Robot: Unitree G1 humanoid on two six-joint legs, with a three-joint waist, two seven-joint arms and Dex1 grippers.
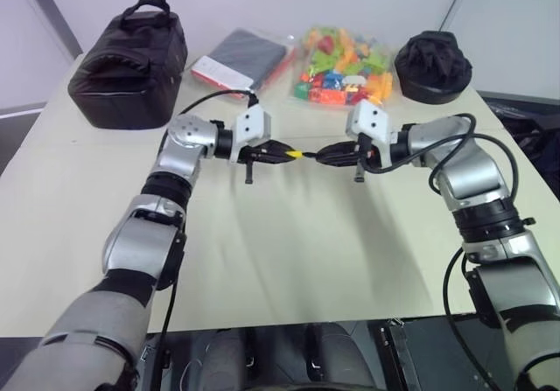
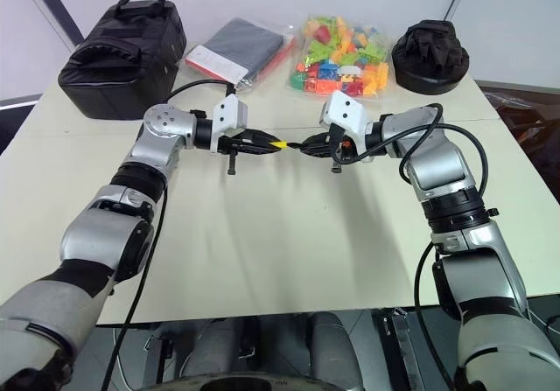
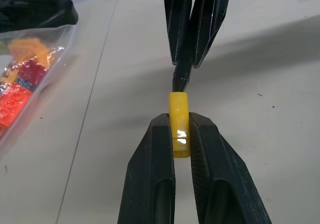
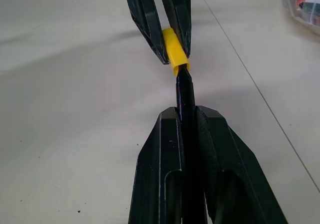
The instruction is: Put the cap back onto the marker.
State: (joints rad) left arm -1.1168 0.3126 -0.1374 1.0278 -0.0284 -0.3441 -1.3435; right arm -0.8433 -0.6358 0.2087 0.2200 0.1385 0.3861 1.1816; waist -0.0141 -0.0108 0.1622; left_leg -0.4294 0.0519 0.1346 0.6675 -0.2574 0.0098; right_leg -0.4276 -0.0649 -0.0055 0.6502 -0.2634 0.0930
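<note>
Pretty much at the finish line here: left pincer is clamped on the cap, right pincer on the marker, both held above the desk, tip meeting cap, so probably just the final push left.

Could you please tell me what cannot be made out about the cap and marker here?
- Marker tip: hidden inside the cap, both wrist views; how deep it sits is unclear.
- Marker's rear: covered by the right gripper fingers.
- Cap's far end: covered by the left gripper fingers.
</note>
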